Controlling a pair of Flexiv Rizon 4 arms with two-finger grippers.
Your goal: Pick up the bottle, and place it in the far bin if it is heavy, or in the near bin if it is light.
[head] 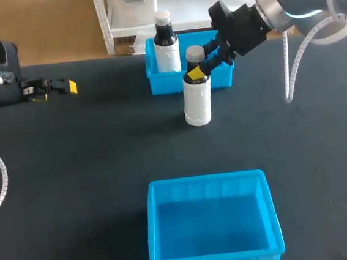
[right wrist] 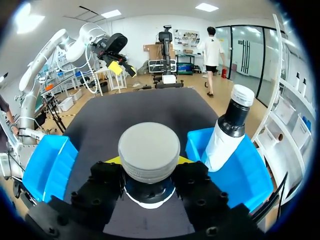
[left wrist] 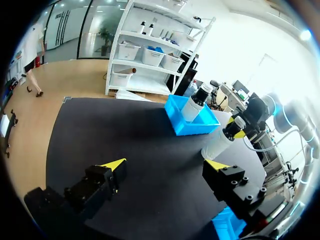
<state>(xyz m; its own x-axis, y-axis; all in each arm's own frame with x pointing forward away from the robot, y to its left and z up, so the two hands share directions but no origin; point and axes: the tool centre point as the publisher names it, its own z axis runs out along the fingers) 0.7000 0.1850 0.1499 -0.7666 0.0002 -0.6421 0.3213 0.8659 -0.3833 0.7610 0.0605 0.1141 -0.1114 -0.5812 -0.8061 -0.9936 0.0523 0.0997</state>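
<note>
Right gripper (head: 201, 67) fingers clamp grey-capped white plastic bottle (head: 197, 103), just before blue plastic far bin (head: 157, 85); left gripper (left wrist: 166, 166) fingers apart, empty.

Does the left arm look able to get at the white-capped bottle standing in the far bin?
Probably yes: nothing stands between the open left gripper and the far bin, the white-capped bottle is at its left end, and the right gripper holds the grey-capped bottle.
</note>
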